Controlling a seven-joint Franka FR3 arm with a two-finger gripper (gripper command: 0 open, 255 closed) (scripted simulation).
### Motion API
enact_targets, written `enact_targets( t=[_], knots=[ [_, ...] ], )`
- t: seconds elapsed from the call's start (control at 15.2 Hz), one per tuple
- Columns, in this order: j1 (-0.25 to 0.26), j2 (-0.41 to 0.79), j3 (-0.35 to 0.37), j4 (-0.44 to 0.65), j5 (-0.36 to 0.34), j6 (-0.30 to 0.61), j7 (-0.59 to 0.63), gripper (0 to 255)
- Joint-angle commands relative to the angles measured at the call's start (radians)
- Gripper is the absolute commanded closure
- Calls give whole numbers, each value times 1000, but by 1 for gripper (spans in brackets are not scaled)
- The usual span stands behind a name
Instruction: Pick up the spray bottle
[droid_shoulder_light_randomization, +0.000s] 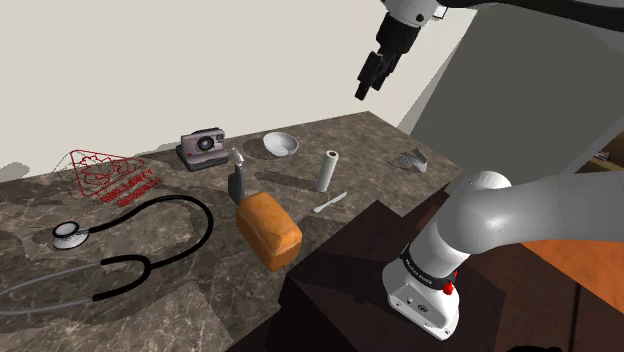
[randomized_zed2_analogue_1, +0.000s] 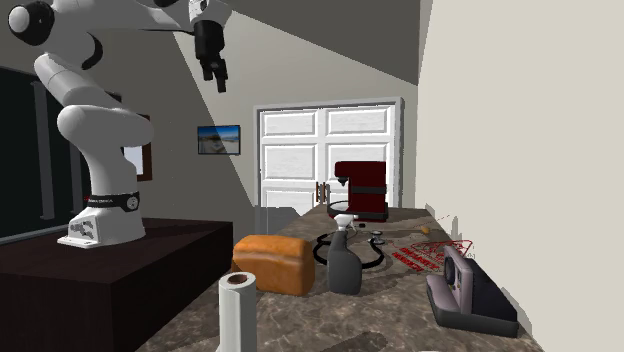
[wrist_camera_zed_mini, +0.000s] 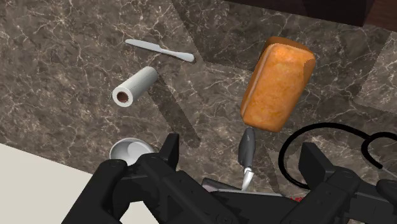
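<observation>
The spray bottle (droid_shoulder_light_randomization: 238, 181) is dark grey with a pale trigger head and stands upright on the dark marble counter (droid_shoulder_light_randomization: 200, 290), between an instant camera and a loaf of bread. It also appears in the second exterior view (randomized_zed2_analogue_1: 344, 263) and, seen from above, in the wrist view (wrist_camera_zed_mini: 247, 151). My black gripper (droid_shoulder_light_randomization: 361, 90) hangs high in the air above the counter's far side, well clear of the bottle (randomized_zed2_analogue_1: 219, 79). In the wrist view its fingers (wrist_camera_zed_mini: 169, 150) stand apart with nothing between them; the bottle lies far below the gap.
A brown bread loaf (droid_shoulder_light_randomization: 268, 230) lies right next to the bottle. Around it are a paper towel roll (droid_shoulder_light_randomization: 327, 170), a knife (droid_shoulder_light_randomization: 330, 202), a white bowl (droid_shoulder_light_randomization: 280, 144), an instant camera (droid_shoulder_light_randomization: 204, 148), a stethoscope (droid_shoulder_light_randomization: 120, 250) and a red sign with lettering. My dark stand (droid_shoulder_light_randomization: 350, 290) borders the counter.
</observation>
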Motion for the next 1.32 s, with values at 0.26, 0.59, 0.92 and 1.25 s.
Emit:
enact_targets(
  t=[0.26,0.59,0.92,1.25],
  knots=[
    [-1,113,28,-20,14,121,43,0],
    [-5,278,62,-13,23,264,97,0],
    [-11,462,94,29,18,391,153,0],
    [-18,657,121,104,-5,495,215,0]
  ],
)
